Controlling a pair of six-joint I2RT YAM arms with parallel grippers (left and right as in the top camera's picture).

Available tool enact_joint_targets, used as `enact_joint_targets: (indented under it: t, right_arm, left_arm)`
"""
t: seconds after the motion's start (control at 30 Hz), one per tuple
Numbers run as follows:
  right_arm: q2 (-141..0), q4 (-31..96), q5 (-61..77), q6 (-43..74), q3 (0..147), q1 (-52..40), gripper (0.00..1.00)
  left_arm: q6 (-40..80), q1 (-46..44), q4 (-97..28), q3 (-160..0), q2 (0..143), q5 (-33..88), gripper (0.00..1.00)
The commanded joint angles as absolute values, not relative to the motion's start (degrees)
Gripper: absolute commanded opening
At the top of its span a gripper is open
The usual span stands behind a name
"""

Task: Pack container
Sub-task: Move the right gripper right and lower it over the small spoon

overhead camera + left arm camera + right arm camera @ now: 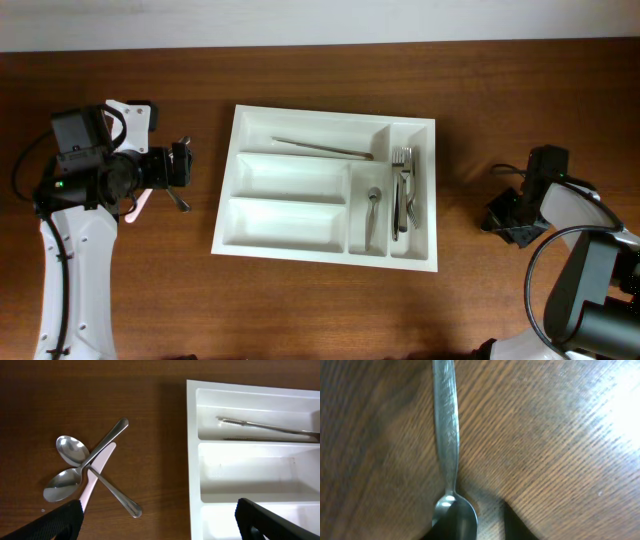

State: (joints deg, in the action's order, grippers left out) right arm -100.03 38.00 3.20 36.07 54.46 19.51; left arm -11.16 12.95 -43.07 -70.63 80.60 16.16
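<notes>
The white container (330, 112) lies mid-table with a knife (320, 148) in its top compartment, forks (403, 185) in the far right one and a spoon (373, 215) beside them. Left of the container's edge (194, 460), my left gripper (157, 522) hangs wide open and holds nothing. Two crossed spoons (75, 452) and a pink-handled piece (95, 472) lie on the wood just ahead of it. My right gripper (475, 532) is low over a steel spoon (445, 425), its dark fingers either side of the bowl. A strip of wood shows between the bowl and the right finger (517, 527).
The right arm (560, 210) bends in from the table's right side, well clear of the container. The left arm (90, 170) stands at the left edge. Bare wood surrounds the container.
</notes>
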Motion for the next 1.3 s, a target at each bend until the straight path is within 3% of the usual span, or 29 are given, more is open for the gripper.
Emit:
enact_joint_targets:
  t: [0.0,0.27,1.27]
  right_arm:
    - [-102.61,37.01,4.97,36.95,51.94,19.46,0.10]
    - [-102.61,35.73,4.99,36.95,51.94,19.46,0.04]
    - [-95.98,35.11,8.49,25.58,56.18,18.55,0.04]
  left_arm:
    - [-12.10,13.08,-42.96,-71.50,80.77,17.17,0.99]
    - [-12.10,13.08,-42.96,-71.50,80.77,17.17,0.99]
    - [-12.10,13.08,-42.96,-71.50,80.77,17.17,0.99]
